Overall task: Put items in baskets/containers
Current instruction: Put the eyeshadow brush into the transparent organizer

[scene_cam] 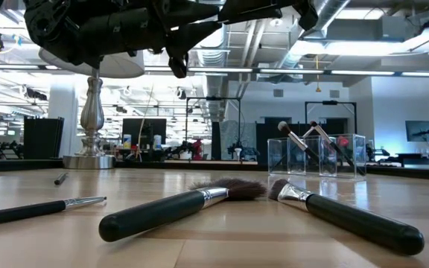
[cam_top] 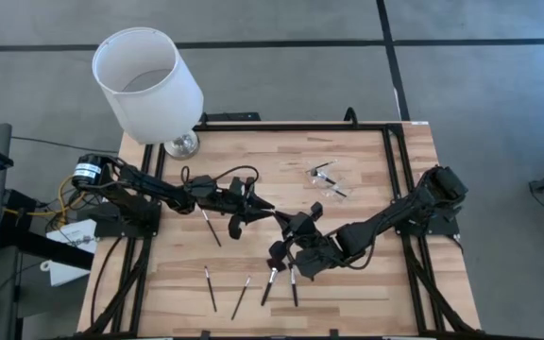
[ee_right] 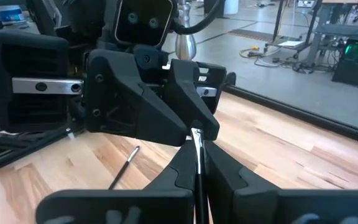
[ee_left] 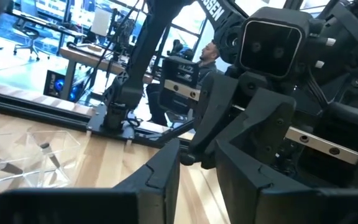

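Observation:
My right gripper (cam_top: 287, 223) hovers over the table's middle, shut on a slim brush (ee_right: 197, 152) with a silver ferrule. My left gripper (cam_top: 254, 217) faces it from the left, slightly open, its fingers close together. One left finger (ee_right: 166, 118) ends right at the brush's tip. The clear container (cam_top: 327, 180) stands toward the far right with brushes leaning inside it (scene_cam: 319, 152). Several brushes lie flat on the near part of the table (cam_top: 270, 281), and one (cam_top: 212, 227) lies below the left arm. My right gripper pinches the thin brush between its two fingers, and the brush lies along them. The silver ferrule (ee_right: 197, 140) sticks out past the fingertips, toward the left gripper. The brush is lifted clear of the table. My left gripper has a fingertip (ee_right: 191, 127) at the ferrule's end; whether it touches, I cannot tell.
A lamp with a big white shade (cam_top: 147, 80) and a metal base (cam_top: 181, 144) stands at the far left corner. Black rails (cam_top: 390, 151) frame the table. In the low view, two thick-handled brushes (scene_cam: 177, 208) (scene_cam: 348, 216) lie close by.

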